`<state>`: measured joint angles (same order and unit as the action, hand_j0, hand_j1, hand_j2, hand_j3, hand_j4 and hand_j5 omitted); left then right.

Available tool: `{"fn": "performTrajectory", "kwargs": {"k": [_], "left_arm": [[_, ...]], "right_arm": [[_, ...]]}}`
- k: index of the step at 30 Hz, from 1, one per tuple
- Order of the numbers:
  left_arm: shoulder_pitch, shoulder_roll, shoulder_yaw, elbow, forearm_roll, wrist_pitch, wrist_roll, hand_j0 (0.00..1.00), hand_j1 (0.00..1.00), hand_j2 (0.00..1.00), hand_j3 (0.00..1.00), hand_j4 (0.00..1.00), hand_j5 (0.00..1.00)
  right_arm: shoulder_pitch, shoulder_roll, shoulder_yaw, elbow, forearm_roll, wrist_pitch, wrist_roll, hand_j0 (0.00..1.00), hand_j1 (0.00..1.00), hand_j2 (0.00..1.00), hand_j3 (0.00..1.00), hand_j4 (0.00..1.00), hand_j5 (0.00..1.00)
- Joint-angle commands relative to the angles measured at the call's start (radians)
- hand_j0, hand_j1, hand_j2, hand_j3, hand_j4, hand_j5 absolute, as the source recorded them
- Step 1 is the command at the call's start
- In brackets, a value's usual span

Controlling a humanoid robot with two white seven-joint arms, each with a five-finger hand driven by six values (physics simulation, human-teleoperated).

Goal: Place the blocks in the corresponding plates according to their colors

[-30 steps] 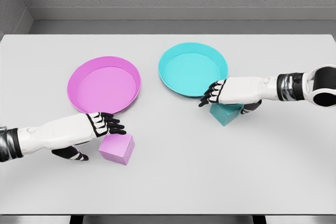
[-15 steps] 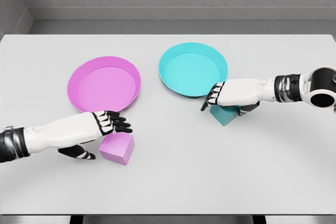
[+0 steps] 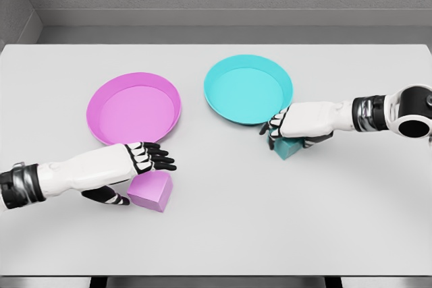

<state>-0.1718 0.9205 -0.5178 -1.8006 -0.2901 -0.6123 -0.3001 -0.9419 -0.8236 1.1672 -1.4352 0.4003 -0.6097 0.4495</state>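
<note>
white matte table (image 3: 216,234) carries two round shallow plates toward its far edge: a magenta plate (image 3: 133,108) left of centre, a cyan plate (image 3: 248,89) right of centre. a magenta cube (image 3: 151,191) sits on the surface just nearside of the magenta plate; the left hand (image 3: 138,162) lies over its top, fingers extended, thumb low beside its left face, no firm hold evident. a cyan cube (image 3: 289,146) sits just beside the cyan plate's near rim; the right hand (image 3: 297,125) covers it, fingers curled down around it.
</note>
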Motion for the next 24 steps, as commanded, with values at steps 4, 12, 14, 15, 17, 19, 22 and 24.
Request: {"fn": "performTrajectory", "kwargs": {"k": [4, 12, 14, 15, 17, 19, 22, 24], "left_arm": [[0.000, -0.015, -0.002, 0.000, 0.006, 0.001, -0.001, 1.00, 1.00, 1.00, 1.00, 1.00, 1.00], [-0.002, -0.034, -0.007, 0.000, 0.000, 0.001, -0.002, 1.00, 1.00, 1.00, 1.00, 1.00, 1.00], [-0.003, -0.038, -0.007, 0.000, 0.000, 0.001, -0.002, 1.00, 1.00, 1.00, 1.00, 1.00, 1.00], [-0.003, -0.040, -0.010, 0.000, -0.001, 0.001, -0.004, 1.00, 1.00, 1.00, 1.00, 1.00, 1.00], [-0.003, -0.043, -0.015, 0.001, -0.003, 0.001, -0.004, 1.00, 1.00, 1.00, 1.00, 1.00, 1.00], [-0.003, -0.046, -0.016, 0.000, -0.003, 0.001, -0.004, 1.00, 1.00, 1.00, 1.00, 1.00, 1.00], [-0.003, -0.046, -0.028, 0.001, -0.009, 0.001, -0.004, 1.00, 1.00, 1.00, 1.00, 1.00, 1.00], [-0.003, -0.046, -0.028, 0.001, -0.011, 0.001, -0.004, 1.00, 1.00, 1.00, 1.00, 1.00, 1.00]], "right_arm": [[0.000, -0.008, -0.004, -0.045, 0.002, -0.001, 0.006, 0.58, 0.58, 0.58, 0.58, 0.58, 0.58], [-0.008, -0.020, -0.011, -0.050, -0.008, -0.001, 0.009, 0.58, 0.58, 0.58, 0.58, 0.58, 0.58], [-0.008, -0.022, -0.020, -0.065, -0.009, -0.001, 0.009, 0.58, 0.58, 0.58, 0.58, 0.58, 0.58], [-0.008, -0.037, -0.026, -0.091, -0.011, -0.001, 0.009, 0.58, 0.58, 0.58, 0.58, 0.58, 0.58], [-0.008, -0.043, -0.037, -0.099, -0.011, -0.001, 0.009, 0.58, 0.58, 0.58, 0.58, 0.58, 0.58], [-0.008, -0.045, -0.038, -0.099, -0.011, -0.001, 0.009, 0.58, 0.58, 0.58, 0.58, 0.58, 0.58], [-0.015, -0.046, -0.044, -0.099, -0.012, -0.001, 0.009, 0.58, 0.58, 0.58, 0.58, 0.58, 0.58], [-0.017, -0.046, -0.057, -0.099, -0.011, -0.001, 0.009, 0.57, 0.57, 0.57, 0.57, 0.57, 0.57]]}}
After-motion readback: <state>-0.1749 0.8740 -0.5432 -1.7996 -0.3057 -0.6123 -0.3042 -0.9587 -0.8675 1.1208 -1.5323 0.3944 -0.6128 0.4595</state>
